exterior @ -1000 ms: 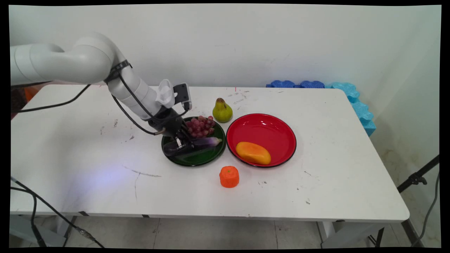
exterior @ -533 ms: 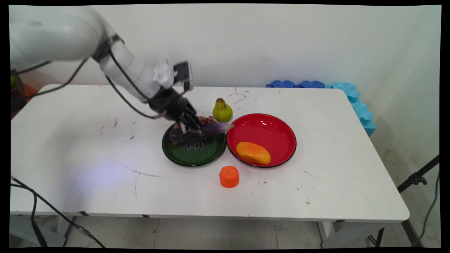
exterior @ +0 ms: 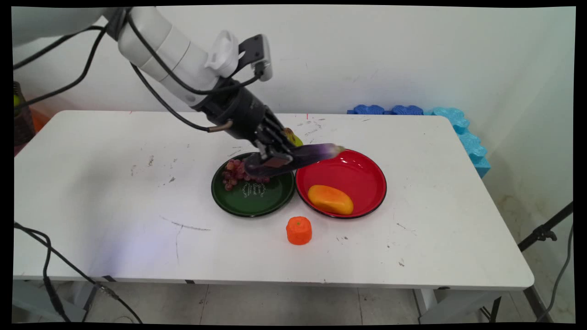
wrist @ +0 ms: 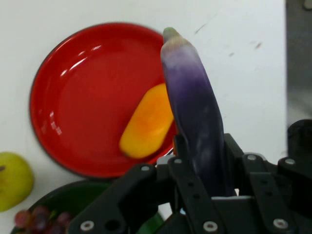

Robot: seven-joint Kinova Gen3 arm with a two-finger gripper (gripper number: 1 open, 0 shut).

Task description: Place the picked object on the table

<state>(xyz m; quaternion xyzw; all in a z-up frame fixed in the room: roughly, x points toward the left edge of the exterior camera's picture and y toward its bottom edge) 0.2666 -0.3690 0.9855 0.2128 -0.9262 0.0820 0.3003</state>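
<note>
In the main view, my gripper (exterior: pixel 274 158) was closed around a purple eggplant (exterior: pixel 302 156) and held it clear of the table (exterior: pixel 114 192), above the gap where the green plate (exterior: pixel 238 206) and the red plate (exterior: pixel 367 183) sat just beside each other. The eggplant lay roughly level, its pale tip reaching out over the rim of the red plate. On the green plate a bunch of red grapes (exterior: pixel 234 173) lay toward the far left side, partly hidden behind the eggplant. An orange-yellow mango (exterior: pixel 330 199) rested inside the red plate, toward its near side. A green pear (exterior: pixel 293 137) stood behind my fingers, only a small part of it showing. An orange persimmon (exterior: pixel 299 230) sat on the table nearer the camera, in front of the two plates. Blue foam pieces (exterior: pixel 458 128) lay along the far right edge of the table.

In the hand view, my gripper (wrist: pixel 204 170) pinched the eggplant (wrist: pixel 195 112) between both fingers, and it stretched upward in the picture, away from the hand. Beyond it lay the red plate (wrist: pixel 73 97) with the mango (wrist: pixel 146 124) in it, the eggplant crossing in front of the mango's end. The pear (wrist: pixel 13 180) showed at the left edge, and the grapes (wrist: pixel 41 219) and a slice of the green plate (wrist: pixel 87 192) at the bottom left.
</note>
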